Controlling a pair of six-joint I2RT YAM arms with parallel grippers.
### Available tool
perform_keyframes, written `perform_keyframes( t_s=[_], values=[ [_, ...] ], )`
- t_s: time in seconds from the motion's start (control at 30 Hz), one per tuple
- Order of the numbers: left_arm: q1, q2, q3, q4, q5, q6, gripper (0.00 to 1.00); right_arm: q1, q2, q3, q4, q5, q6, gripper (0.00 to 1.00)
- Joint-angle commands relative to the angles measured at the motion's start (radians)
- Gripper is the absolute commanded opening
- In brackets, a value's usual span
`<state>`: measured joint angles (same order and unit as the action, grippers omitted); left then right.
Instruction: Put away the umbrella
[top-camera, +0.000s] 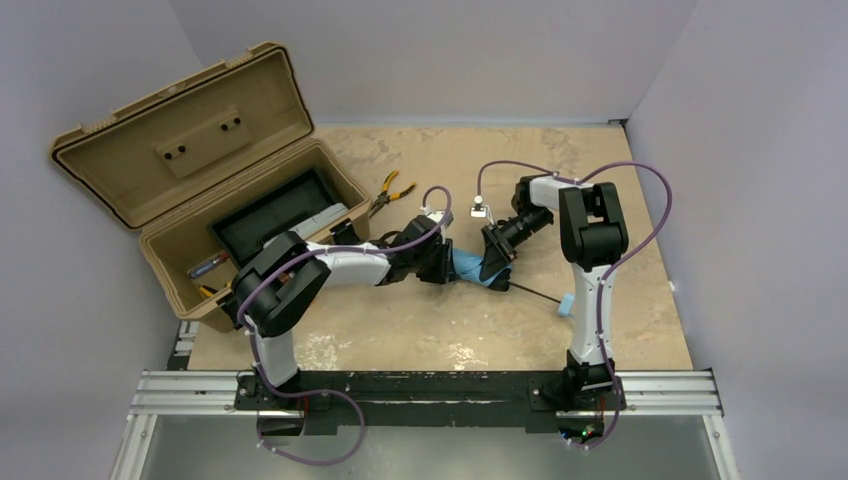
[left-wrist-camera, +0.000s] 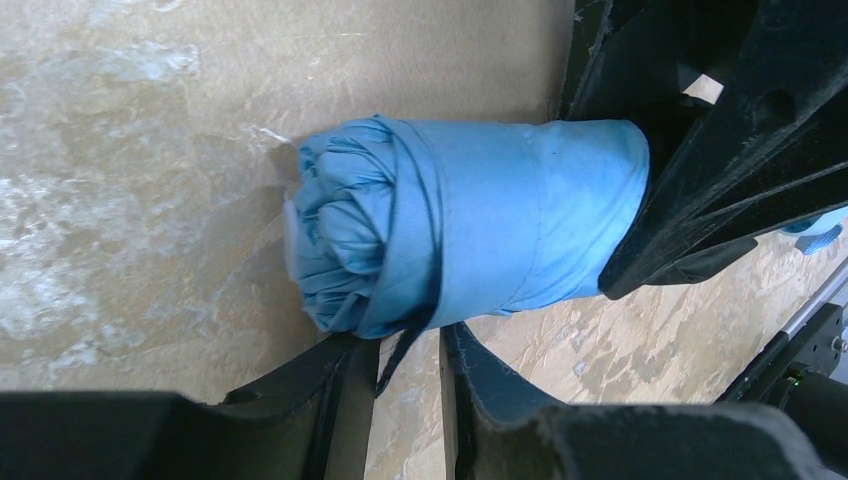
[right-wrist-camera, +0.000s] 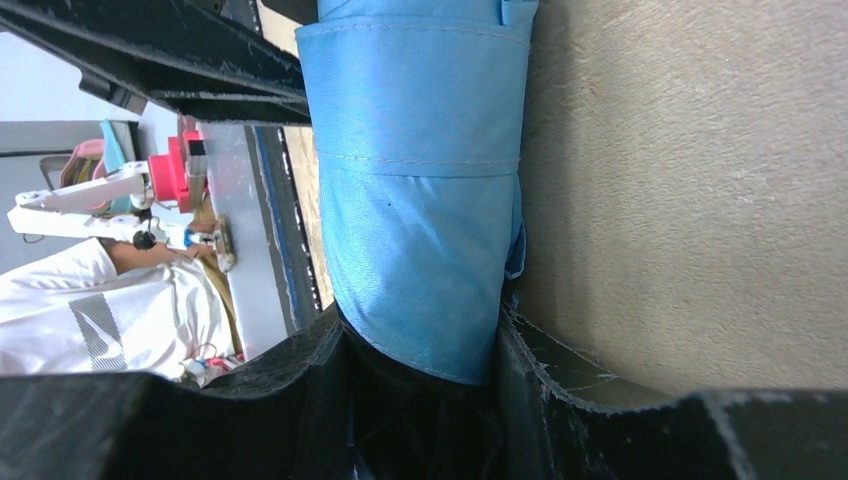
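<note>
Our right tool (right-wrist-camera: 420, 335) clamps the rolled umbrella (top-camera: 470, 268) at frame centre, probably to steady it on the desk (left-wrist-camera: 150, 200); our left tool (left-wrist-camera: 400, 350), slightly open, holds nothing.

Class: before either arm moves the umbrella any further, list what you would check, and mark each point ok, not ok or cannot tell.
1. Right gripper clamped on the umbrella: ok.
2. Left gripper jaws apart: ok.
3. Strap clear of that gripper: cannot tell, it hangs between the jaws.
4. Shaft collapsed: not ok, it sticks out.
5. Toolbox lid open: ok.
6. Room inside for the bundle: cannot tell.
</note>
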<state>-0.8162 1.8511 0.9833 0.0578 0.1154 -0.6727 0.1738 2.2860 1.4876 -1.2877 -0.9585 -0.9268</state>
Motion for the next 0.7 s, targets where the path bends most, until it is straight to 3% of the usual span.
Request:
perform_keyframes(
  t_s=[0.0,0.67],
  values=[
    [0.051,0.046,-0.084,-0.164,-0.104,0.044,0.28,0.030,0.093,-0.065,0.126,0.337,-0.111,0.06],
    [0.070,0.092,-0.077,-0.172,0.002,0.075,0.23,0.027,0.090,-0.064,0.124,0.344,-0.115,0.06]
  ],
)
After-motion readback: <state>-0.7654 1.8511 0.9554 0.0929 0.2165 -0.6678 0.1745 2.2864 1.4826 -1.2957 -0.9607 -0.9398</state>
